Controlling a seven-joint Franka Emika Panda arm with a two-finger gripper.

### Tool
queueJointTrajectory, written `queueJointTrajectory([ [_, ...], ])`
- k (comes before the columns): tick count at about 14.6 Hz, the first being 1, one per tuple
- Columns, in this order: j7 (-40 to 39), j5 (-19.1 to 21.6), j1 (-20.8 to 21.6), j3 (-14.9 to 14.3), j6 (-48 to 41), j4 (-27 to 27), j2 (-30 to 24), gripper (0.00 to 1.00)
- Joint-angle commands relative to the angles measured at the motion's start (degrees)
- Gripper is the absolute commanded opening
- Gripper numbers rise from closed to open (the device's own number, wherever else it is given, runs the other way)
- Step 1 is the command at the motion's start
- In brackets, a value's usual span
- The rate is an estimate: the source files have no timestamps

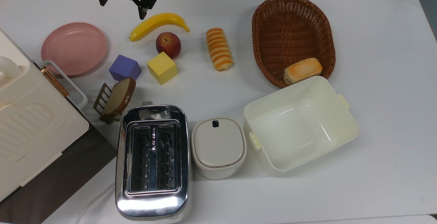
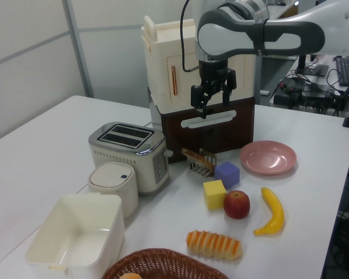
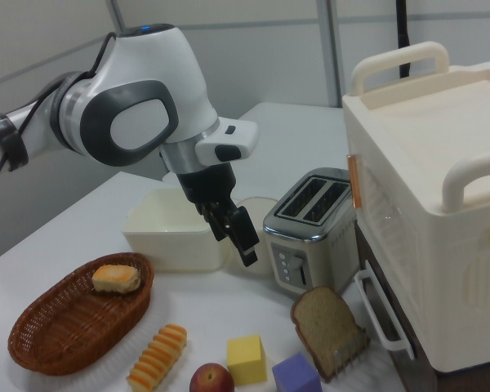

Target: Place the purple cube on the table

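Observation:
The purple cube (image 1: 125, 67) rests on the white table (image 1: 375, 46), between the pink plate (image 1: 74, 49) and the yellow cube (image 1: 162, 68); it also shows in the left view (image 2: 227, 174) and low in the right view (image 3: 298, 376). My gripper (image 1: 121, 6) hangs open and empty, well above the table near the top view's upper left, past the banana (image 1: 157, 23). In the left view the gripper (image 2: 212, 104) is high over the cube, in front of the cream cabinet. It is also in the right view (image 3: 233, 241).
A peach (image 1: 168, 42), a striped bread roll (image 1: 219, 49), a toast slice in a rack (image 1: 116, 99), a toaster (image 1: 152, 161), a lidded pot (image 1: 218, 147), an open cream box (image 1: 300, 125) and a wicker basket (image 1: 293, 39) holding a bun share the table. A cream cabinet (image 1: 24, 121) stands at the top view's left.

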Motion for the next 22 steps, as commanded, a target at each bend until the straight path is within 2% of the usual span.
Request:
queueJointTrajectory([
  [1,-3.48,2.16,0.49,-1.62,0.78,0.13,-0.21,1.0],
  [7,-5.24,1.81,-0.56,-0.39,0.51,0.13,-0.29,1.0],
  [9,-7.0,1.9,-1.79,1.63,0.34,0.04,-0.29,1.0],
  [17,-7.09,2.08,-1.62,1.9,-1.51,-0.04,-1.61,1.0],
  [22,-7.27,2.08,-2.41,3.13,-2.39,-0.39,-2.67,1.0],
])
